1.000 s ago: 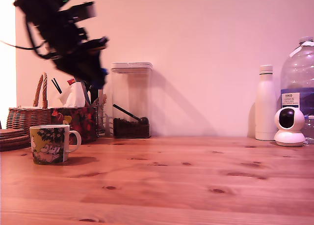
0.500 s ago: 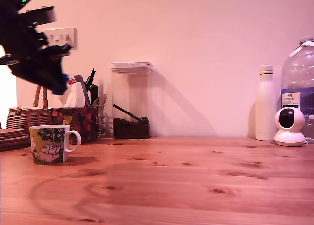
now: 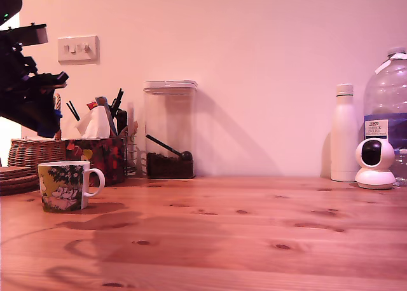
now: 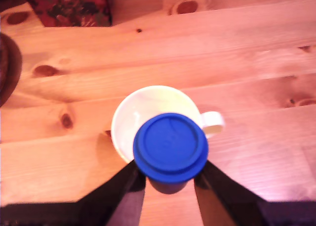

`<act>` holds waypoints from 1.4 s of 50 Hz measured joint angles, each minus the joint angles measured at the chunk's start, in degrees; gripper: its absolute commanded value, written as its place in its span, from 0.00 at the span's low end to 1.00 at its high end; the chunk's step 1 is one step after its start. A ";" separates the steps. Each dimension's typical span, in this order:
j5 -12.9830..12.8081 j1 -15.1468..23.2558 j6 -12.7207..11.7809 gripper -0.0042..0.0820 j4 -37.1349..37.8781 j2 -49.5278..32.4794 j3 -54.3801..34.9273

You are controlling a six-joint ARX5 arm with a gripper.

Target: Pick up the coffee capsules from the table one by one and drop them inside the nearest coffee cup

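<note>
1. Fingers (image 4: 170, 179): closed on a blue coffee capsule (image 4: 171, 148), one dark finger at each side of its body, its round flat face toward the wrist camera. In the exterior view the dark arm (image 3: 25, 81) sits at that view's far left, raised well above the tabletop; the fingers themselves cannot be made out there.
2. Coffee cup (image 3: 63, 186): upright on the tabletop (image 3: 241, 240), below the arm, handle toward the exterior view's right. In the wrist view its white interior (image 4: 148, 117) lies directly beyond the held capsule, which overlaps part of the rim; the bowl part that shows holds nothing.
3. Behind the cup, exterior view: stacked brown coasters (image 3: 14, 180), a wicker basket (image 3: 32, 152), and a red floral box (image 3: 98, 156) with white tissue and pens.
4. Further to the exterior view's right: a clear lidded canister (image 3: 170, 129) holding dark contents and a scoop.
5. Far right of the exterior view, well apart from the fingers: a white bottle (image 3: 344, 135), a small white camera (image 3: 375, 164), and a large water bottle (image 3: 388, 107).
</note>
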 measured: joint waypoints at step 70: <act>-0.63 -0.11 -2.01 0.28 -24.28 19.28 26.80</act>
